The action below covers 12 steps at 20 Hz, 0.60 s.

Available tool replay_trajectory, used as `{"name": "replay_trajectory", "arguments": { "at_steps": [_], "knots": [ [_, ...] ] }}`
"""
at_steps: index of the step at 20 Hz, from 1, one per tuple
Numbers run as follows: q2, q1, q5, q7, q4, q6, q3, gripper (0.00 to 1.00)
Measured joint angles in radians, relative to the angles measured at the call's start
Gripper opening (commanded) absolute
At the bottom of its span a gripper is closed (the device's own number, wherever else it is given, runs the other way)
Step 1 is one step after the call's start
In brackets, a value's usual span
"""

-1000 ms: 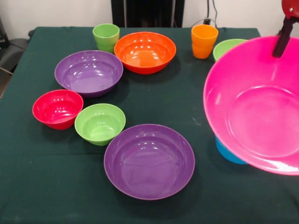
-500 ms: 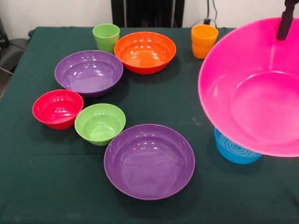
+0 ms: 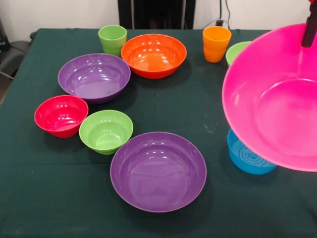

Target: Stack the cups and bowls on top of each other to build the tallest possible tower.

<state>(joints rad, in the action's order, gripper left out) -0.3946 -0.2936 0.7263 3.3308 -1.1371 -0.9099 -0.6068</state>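
gripper pinches the tilted pink bowl by its rim; level it and set it down clear of the blue bowl.

- The pink bowl looks like glossy, smooth plastic, catching broad highlights.
- The purple bowls shine likewise.
- The orange bowl is glossy plastic too.
- The orange cup has a softer sheen.
- The table cover is matt dark green cloth.

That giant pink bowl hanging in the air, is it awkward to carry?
Probably. The pink bowl hangs steeply tilted from one rim point at the tool, so it may swing. Its glossy surface looks slippery. It holds its shape, so likely stiff.
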Motion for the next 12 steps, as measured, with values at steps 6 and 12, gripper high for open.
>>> {"name": "replay_trajectory", "arguments": {
  "at_steps": [6,12],
  "knots": [
    [0.027,-0.012,-0.051,0.000,0.000,0.000,0.000,0.00],
    [0.041,-0.020,-0.093,0.000,-0.019,0.024,0.000,0.00]
  ]
}}
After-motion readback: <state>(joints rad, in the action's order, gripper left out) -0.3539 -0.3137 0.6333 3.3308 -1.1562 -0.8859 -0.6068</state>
